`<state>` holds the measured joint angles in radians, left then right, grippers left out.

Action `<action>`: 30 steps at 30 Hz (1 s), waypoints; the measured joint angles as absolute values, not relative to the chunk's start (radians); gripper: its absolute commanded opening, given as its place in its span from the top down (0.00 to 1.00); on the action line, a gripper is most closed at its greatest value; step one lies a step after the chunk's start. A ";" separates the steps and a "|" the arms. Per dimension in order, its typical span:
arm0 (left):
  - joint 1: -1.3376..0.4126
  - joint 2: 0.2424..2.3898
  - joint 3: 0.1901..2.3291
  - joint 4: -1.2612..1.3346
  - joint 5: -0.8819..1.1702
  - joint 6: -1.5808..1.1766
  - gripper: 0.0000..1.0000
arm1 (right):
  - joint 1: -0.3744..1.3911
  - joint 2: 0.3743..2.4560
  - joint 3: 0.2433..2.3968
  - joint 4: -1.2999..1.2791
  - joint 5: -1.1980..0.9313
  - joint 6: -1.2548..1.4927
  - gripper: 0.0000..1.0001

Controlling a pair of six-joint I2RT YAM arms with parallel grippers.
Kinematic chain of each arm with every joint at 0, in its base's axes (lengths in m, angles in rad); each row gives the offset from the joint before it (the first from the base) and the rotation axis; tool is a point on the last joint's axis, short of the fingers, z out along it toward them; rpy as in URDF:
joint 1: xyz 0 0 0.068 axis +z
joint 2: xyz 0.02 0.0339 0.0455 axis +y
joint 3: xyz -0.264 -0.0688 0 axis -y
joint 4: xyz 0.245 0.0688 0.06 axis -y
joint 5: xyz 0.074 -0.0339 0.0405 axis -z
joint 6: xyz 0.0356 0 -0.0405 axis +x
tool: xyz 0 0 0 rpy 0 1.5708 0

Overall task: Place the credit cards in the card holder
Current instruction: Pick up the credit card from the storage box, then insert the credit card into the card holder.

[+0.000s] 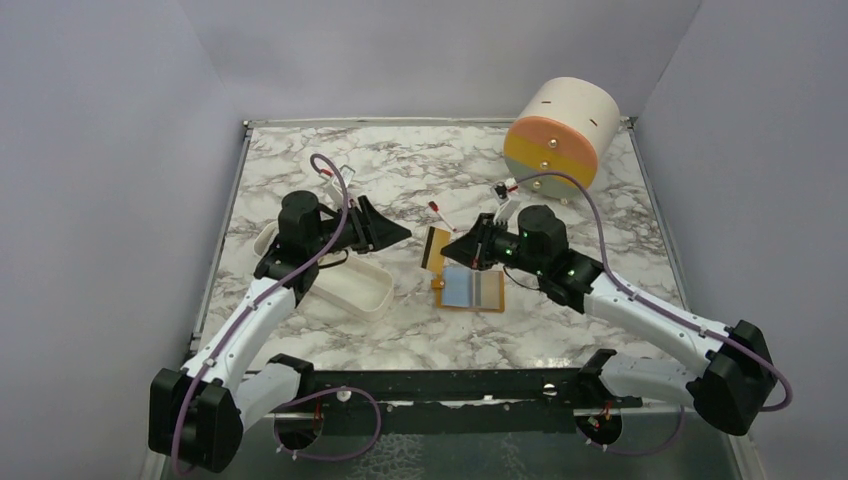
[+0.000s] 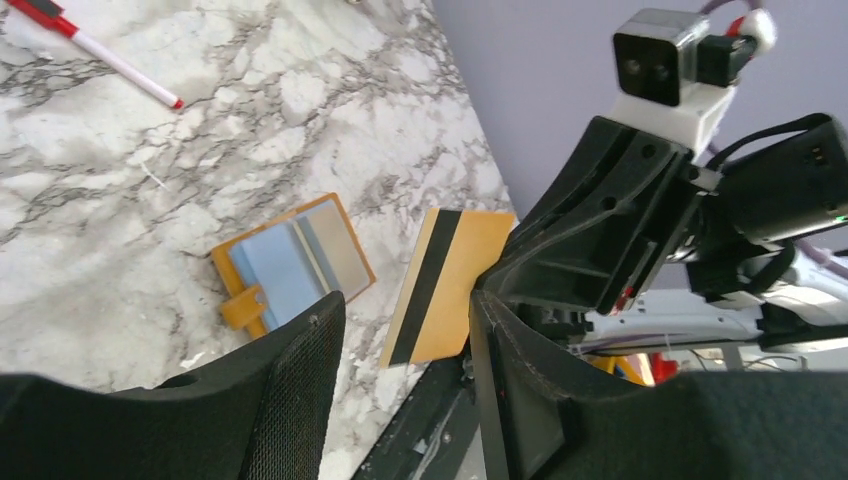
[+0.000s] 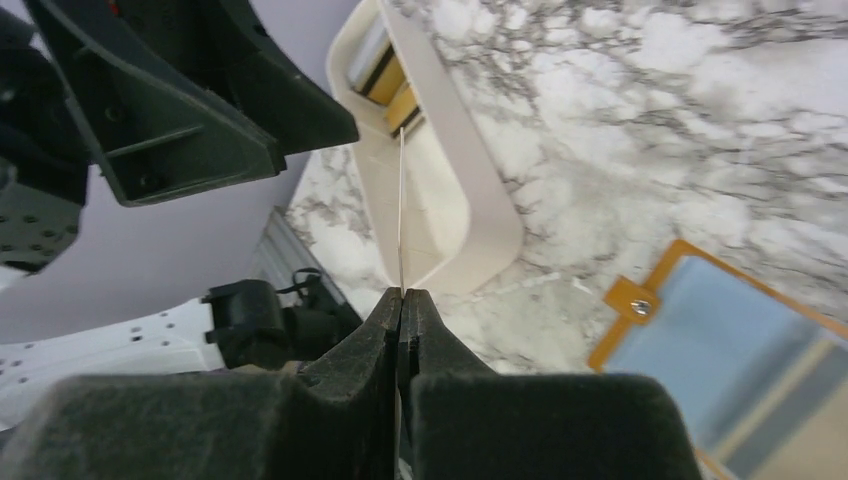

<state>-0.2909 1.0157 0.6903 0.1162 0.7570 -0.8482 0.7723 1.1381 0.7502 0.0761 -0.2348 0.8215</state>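
Observation:
A golden-orange credit card [image 1: 436, 248] with a black stripe hangs above the marble, between the two arms. My right gripper [image 3: 401, 297] is shut on it, and the card [image 3: 401, 210] shows there as a thin edge-on line. In the left wrist view the card [image 2: 445, 285] sits just beyond the fingertips of my left gripper [image 2: 407, 300], whose jaws stand apart and open. The card holder [image 1: 473, 289] lies unfolded on the table just below the card, blue-grey inside up, snap tab at its left [image 3: 632, 300]. More cards [image 3: 385, 75] lie in the white tray.
A white oblong tray [image 1: 335, 280] sits under the left arm. A cream-and-orange drum [image 1: 560, 132] stands at the back right. A small red-and-white stick [image 1: 436, 210] lies behind the card. A black rail runs along the table's near edge.

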 measured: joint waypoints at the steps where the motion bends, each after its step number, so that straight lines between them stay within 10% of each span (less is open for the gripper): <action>1: -0.295 1.016 0.690 0.106 0.736 -0.832 0.51 | 0.761 1.129 0.756 0.042 -0.228 0.799 0.99; 30: -0.681 1.446 0.823 -0.068 0.289 -0.530 0.68 | 0.345 1.361 0.684 -0.230 -0.526 0.517 0.99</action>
<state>-0.6811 1.4460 0.8230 -0.0677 0.2890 -0.5304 0.3454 1.3605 0.6842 -0.2298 -0.5262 0.5171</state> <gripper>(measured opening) 0.342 0.014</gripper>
